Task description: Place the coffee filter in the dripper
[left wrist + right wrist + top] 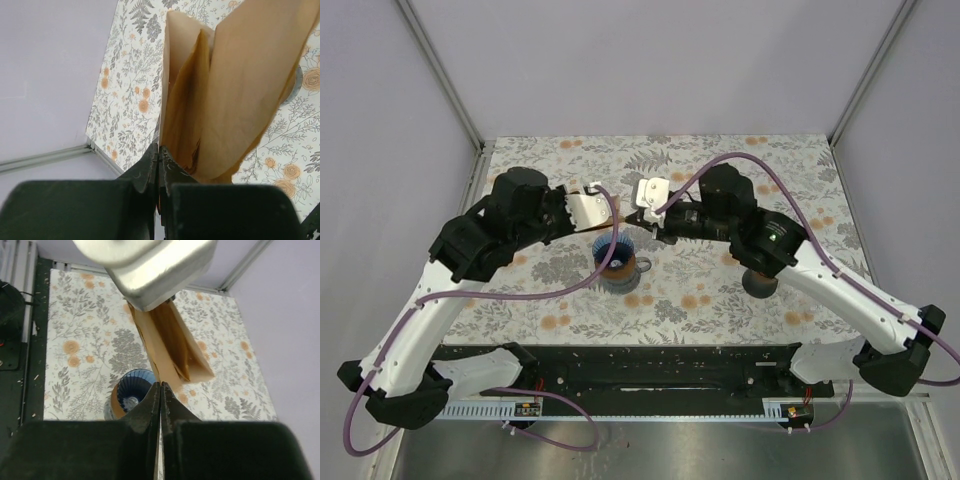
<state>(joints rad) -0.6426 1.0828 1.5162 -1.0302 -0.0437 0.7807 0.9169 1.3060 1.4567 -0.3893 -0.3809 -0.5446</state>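
Tabletop (740, 300) in floral print, spanning the whole workspace. Over its middle, left arm (470, 250) and right arm (790, 250) bent inward from either side, nearly meeting.

Beneath that meeting point, upright on the print: blue ribbed dripper (137, 385), seated on a mug (643, 265) with its handle turned to the right arm's side. No paper seen inside the cone from the right wrist view.

Above the dripper and clear of it: brown paper coffee filter (240, 90), held in the air on a slant, plies parted a little along one side.

Left gripper (159, 150) clamped on one edge of the filter, fingers pressed together with paper between. Right gripper (160, 387) closed as well, tips together and meeting the filter's lower edge. Seemingly nipping that edge, though too fine a contact to swear to.

Judged by position, roughly midway: filter in the air above the dripper, not yet lowered into it. Left to do, by the look of things: spread the plies into a cone, line the point up with the dripper's mouth, seat the paper against the ribs, release both grips.
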